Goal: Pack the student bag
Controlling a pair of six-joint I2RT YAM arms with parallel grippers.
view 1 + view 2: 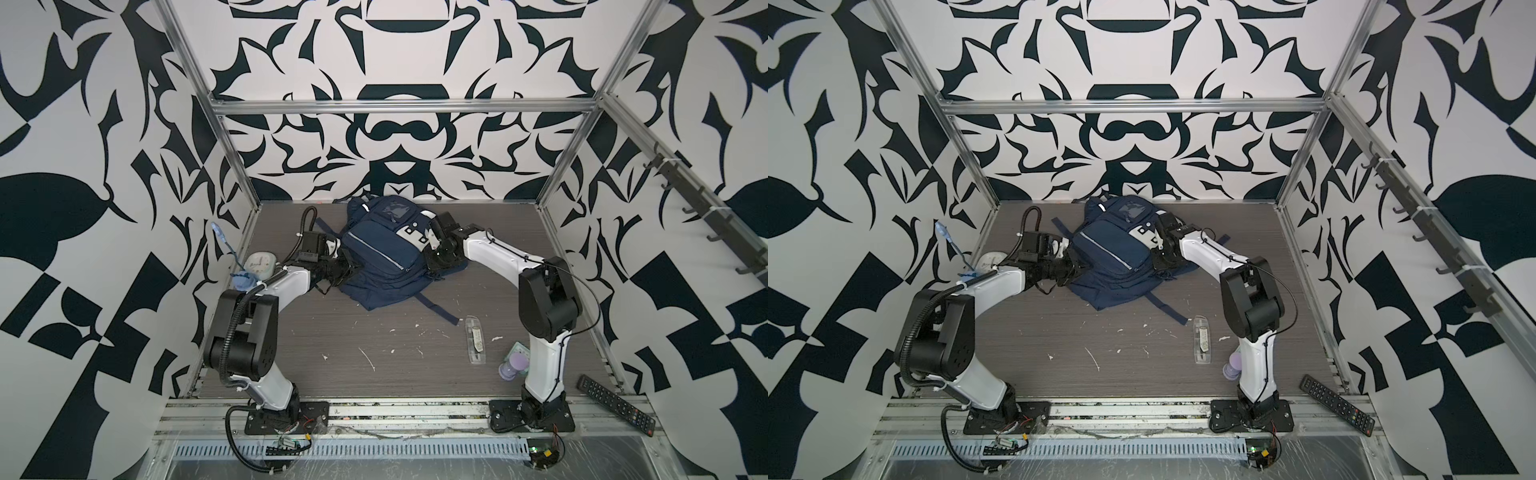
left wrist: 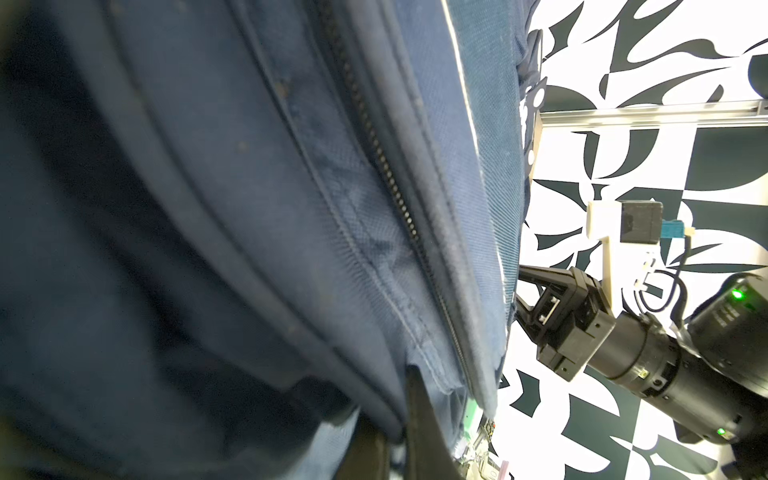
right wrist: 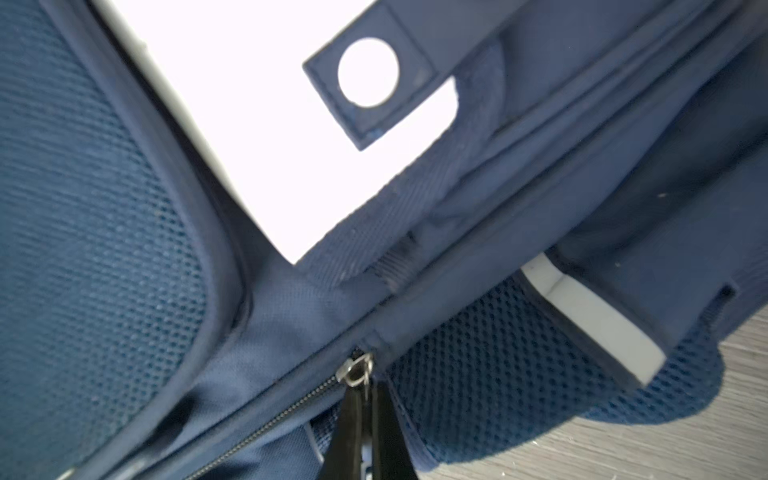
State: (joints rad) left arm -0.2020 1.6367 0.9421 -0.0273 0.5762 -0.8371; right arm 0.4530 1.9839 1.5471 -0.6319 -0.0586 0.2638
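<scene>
Grey wood-grain tabletop, black-and-white patterned walls. Large navy blue fabric student bag (image 1: 380,259) lies flat at the far centre of the table, straps trailing. Right gripper (image 3: 368,390) at the bag's right side, black fingers pressed together, pinching small silver metal zipper pull (image 3: 356,371) at the end of a closed zip. Left gripper (image 1: 345,268) against the bag's left side, fingers closed, apparently nipping a fabric seam; view blurry. Clear plastic case (image 1: 476,340) and black remote control (image 1: 615,405) lie near right, well apart from the bag.
</scene>
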